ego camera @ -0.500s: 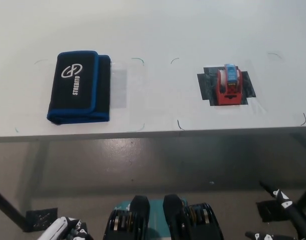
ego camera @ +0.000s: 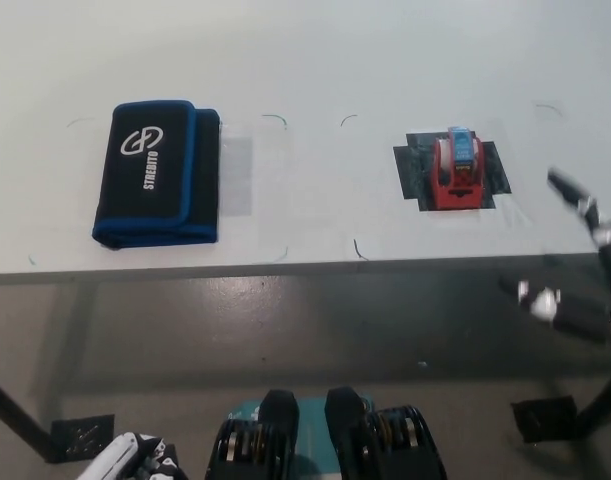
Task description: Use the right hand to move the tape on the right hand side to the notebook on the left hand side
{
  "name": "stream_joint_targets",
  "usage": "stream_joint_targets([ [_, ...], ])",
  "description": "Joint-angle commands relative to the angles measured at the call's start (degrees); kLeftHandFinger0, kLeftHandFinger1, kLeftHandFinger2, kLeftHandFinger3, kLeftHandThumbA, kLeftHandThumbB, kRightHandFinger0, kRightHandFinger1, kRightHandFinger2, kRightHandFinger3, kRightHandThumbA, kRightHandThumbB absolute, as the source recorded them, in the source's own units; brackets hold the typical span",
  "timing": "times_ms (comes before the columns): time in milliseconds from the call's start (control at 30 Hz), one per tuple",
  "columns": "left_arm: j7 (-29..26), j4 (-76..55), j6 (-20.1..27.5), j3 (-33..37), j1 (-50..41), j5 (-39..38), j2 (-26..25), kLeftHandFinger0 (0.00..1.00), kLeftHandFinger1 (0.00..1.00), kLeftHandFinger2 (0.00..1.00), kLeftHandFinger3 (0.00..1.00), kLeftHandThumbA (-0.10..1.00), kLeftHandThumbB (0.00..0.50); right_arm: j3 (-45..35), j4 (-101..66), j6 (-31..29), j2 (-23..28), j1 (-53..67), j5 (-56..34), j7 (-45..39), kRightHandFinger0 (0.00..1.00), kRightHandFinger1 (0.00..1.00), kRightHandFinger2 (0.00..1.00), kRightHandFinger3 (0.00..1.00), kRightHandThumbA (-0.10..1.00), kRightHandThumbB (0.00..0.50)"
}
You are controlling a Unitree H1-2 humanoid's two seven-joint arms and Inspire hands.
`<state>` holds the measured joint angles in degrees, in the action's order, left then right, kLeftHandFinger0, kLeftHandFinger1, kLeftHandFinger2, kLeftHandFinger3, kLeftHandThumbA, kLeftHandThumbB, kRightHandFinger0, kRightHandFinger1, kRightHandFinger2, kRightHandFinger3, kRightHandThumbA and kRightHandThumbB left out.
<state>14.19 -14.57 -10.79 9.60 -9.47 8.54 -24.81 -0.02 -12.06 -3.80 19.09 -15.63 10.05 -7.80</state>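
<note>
A red tape dispenser [ego camera: 458, 173] with a blue top sits on a black patch [ego camera: 489, 172] on the right part of the white table [ego camera: 325, 70]. The black notebook [ego camera: 156, 172] with blue edging and white lettering lies on the left part of the table. My black right hand [ego camera: 580, 262] is raised at the picture's right edge, near the table's front edge and to the lower right of the tape, blurred, fingers apart and holding nothing. Only a bit of my white left hand [ego camera: 125, 462] shows at the bottom left, below the table.
The table's front edge [ego camera: 285, 268] runs across the middle of the picture, with grey floor below it. Thin pen marks outline areas on the tabletop around the notebook and the tape.
My right hand has risen from the bottom right corner to the height of the table's front edge, nearer the tape. Tape, notebook and left hand have not moved.
</note>
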Motion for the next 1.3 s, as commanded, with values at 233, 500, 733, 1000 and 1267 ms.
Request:
stream_joint_targets([
  [233,0.23,-0.99,0.34,-0.77,1.62,0.46,0.67,0.43,0.41,0.45,0.56,0.43,0.020,0.49,4.01,7.89,3.18,-19.73,3.37,-1.98,1.00,1.00,1.00,1.00,0.99,0.361],
  [500,0.64,-1.23,0.18,-0.13,1.40,1.24,0.71,0.41,0.41,0.46,0.57,0.46,0.023,0.51,16.66,9.84,4.05,-24.44,0.80,-3.42,1.00,1.00,1.00,1.00,1.00,0.366],
  [733,0.96,-1.01,0.96,-0.13,1.18,1.34,0.69,0.42,0.41,0.46,0.57,0.42,0.010,-0.29,30.02,3.75,3.13,-27.86,-3.22,-4.90,1.00,1.00,1.00,1.00,1.00,0.320],
  [1000,1.12,-1.14,0.57,0.05,1.10,1.66,1.05,0.44,0.43,0.47,0.58,0.45,0.016,-0.40,47.49,0.92,1.80,-34.77,-3.97,-3.29,1.00,1.00,1.00,1.00,1.00,0.368],
  [1267,1.56,-1.19,0.45,-0.23,1.36,1.48,0.82,0.44,0.42,0.46,0.57,0.44,0.009,-0.41,50.41,-1.20,-0.34,-31.81,-4.22,-1.49,1.00,1.00,1.00,1.00,1.00,0.357],
])
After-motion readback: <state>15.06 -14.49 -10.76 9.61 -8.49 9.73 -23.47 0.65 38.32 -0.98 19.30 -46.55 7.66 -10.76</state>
